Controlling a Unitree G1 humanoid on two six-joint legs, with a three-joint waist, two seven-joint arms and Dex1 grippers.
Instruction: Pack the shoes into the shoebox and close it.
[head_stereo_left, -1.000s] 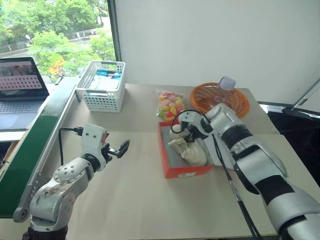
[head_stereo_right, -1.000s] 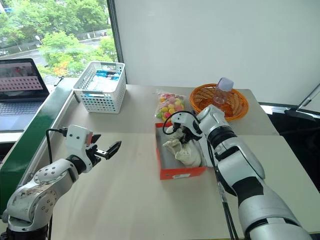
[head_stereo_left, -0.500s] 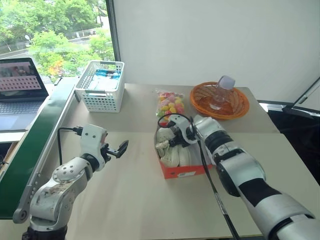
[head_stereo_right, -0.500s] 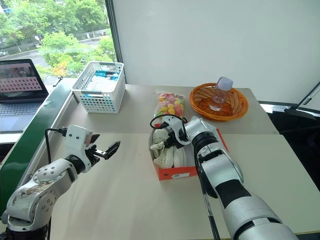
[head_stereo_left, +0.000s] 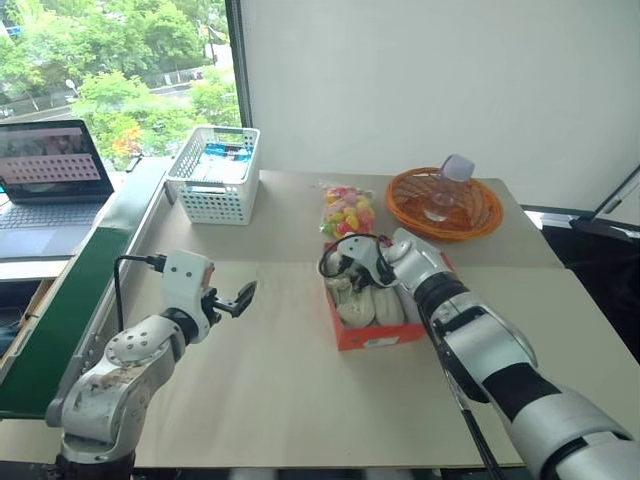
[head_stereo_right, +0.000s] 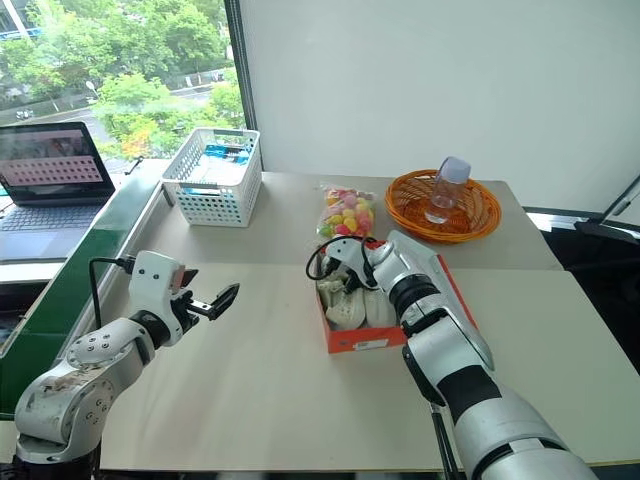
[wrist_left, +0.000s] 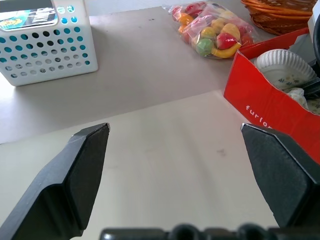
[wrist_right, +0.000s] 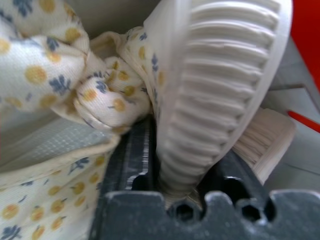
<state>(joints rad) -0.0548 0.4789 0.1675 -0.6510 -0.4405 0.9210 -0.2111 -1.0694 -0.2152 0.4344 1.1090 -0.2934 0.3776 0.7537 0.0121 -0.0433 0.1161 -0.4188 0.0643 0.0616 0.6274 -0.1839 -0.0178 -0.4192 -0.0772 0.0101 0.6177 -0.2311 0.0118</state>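
My left tool (head_stereo_left: 243, 297) hangs idle over bare counter (head_stereo_left: 260, 400), its two black fingers spread wide with nothing between them. I judge it waits there, kept off to the side, so the box area is free for the other arm. Beyond its fingertips stands the white lattice basket (head_stereo_left: 214, 185); off to its right sit the bag of coloured sweets (head_stereo_left: 346, 209) and the shoebox (head_stereo_left: 375, 335).

My right tool (head_stereo_left: 352, 268) is down inside the shoebox at its far end, tilted a little, probably to handle one shoe by its sole. In the wrist view a ribbed pale sole (wrist_right: 220, 95) sits right between its fingers, turned on edge, so one shoe is still in the tool's reach. Whether it is clenched or letting go I cannot tell.

The shoes (head_stereo_left: 370, 303) lie side by side in the box, directly under and just in front of this tool. Up close they look cream with a small yellow-and-blue floral print and soft, bunched fabric. The box is red-orange, its lid lying open under my right arm. Beyond the tool sits the orange wicker tray (head_stereo_left: 443, 203) holding a clear bottle (head_stereo_left: 447, 185).
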